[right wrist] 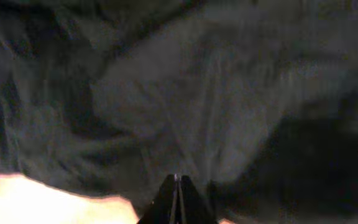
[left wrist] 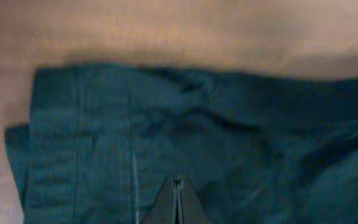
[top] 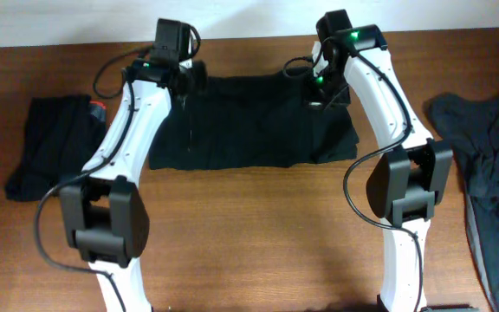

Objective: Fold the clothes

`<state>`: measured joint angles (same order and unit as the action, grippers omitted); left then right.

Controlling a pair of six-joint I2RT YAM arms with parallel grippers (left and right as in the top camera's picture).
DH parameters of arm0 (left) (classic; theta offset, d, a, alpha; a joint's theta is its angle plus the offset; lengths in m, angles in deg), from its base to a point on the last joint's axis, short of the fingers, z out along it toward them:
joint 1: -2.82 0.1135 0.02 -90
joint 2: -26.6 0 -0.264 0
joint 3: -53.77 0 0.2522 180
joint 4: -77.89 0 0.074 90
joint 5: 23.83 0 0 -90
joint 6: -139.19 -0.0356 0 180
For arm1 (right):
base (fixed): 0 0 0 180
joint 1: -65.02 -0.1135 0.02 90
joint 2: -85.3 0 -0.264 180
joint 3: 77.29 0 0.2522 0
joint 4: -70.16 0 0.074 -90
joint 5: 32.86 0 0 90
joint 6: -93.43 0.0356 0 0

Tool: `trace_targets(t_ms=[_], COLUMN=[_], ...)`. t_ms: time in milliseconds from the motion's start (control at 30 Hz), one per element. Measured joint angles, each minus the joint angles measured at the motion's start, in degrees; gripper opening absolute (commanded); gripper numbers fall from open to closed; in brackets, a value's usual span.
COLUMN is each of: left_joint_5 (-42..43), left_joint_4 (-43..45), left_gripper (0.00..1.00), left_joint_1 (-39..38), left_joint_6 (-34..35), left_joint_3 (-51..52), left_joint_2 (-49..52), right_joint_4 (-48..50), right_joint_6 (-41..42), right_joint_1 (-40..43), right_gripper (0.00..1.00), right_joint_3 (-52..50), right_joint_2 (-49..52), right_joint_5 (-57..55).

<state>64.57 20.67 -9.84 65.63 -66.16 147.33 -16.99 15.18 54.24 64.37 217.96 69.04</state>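
A wide black garment (top: 249, 121) of the clothes lies spread flat at the back middle of the table. My left gripper (top: 184, 84) is above its far left corner, and my right gripper (top: 327, 94) is at its far right corner. In the left wrist view the jaws (left wrist: 177, 182) are shut, their tips above the dark fabric (left wrist: 229, 124), which bunches just ahead. In the right wrist view the jaws (right wrist: 177, 179) are shut too, and creases in the fabric (right wrist: 185, 93) run toward the tips.
A folded black garment (top: 50, 143) with a small red tag (top: 98, 110) lies at the table's left edge. A heap of dark grey-blue clothes (top: 492, 165) lies at the right edge. Bare wooden table (top: 258, 234) lies in front between the arm bases.
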Motion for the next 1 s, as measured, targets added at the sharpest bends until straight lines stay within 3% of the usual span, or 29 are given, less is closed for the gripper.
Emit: trace_targets(t_ms=[500, 533, 567, 800, 933, 1000], left_joint_5=[-2.03, -2.12, -2.36, -4.70, -5.11, -5.18], left_joint_4=[-4.98, -5.27, -5.62, -6.91, -6.93, -6.91], left_gripper=[0.01, 0.01, 0.00, 0.01, 0.00, 0.01], left_joint_1=[3.56, 3.85, 4.11, 4.48, 4.44, 4.46], left_joint_6=[-0.02, -0.02, -0.02, -0.02, -0.02, -0.02], left_joint_3=[0.98, 0.98, 0.98, 0.98, 0.98, 0.98], left_joint_2=[10.73, 10.88, 10.99, 11.30, 11.34, 11.41], right_joint_4=[23.04, 24.44, 25.73, 30.64, 30.73, 30.49], right_joint_6=[-0.07, -0.09, 0.20, -0.09, -0.17, -0.42], right_joint_1=[0.00, 0.00, 0.00, 0.02, 0.26, 0.42], right_gripper=[0.05, 0.13, 0.29, 0.47, 0.46, 0.34], right_joint_3=[-0.87, -0.94, -1.01, -1.05, -1.05, -1.05], right_joint_2=[9.40, 9.90, 10.32, 11.43, 11.43, 11.43], right_joint_5=[-1.79, -2.27, -2.86, -6.05, -6.51, -6.54])
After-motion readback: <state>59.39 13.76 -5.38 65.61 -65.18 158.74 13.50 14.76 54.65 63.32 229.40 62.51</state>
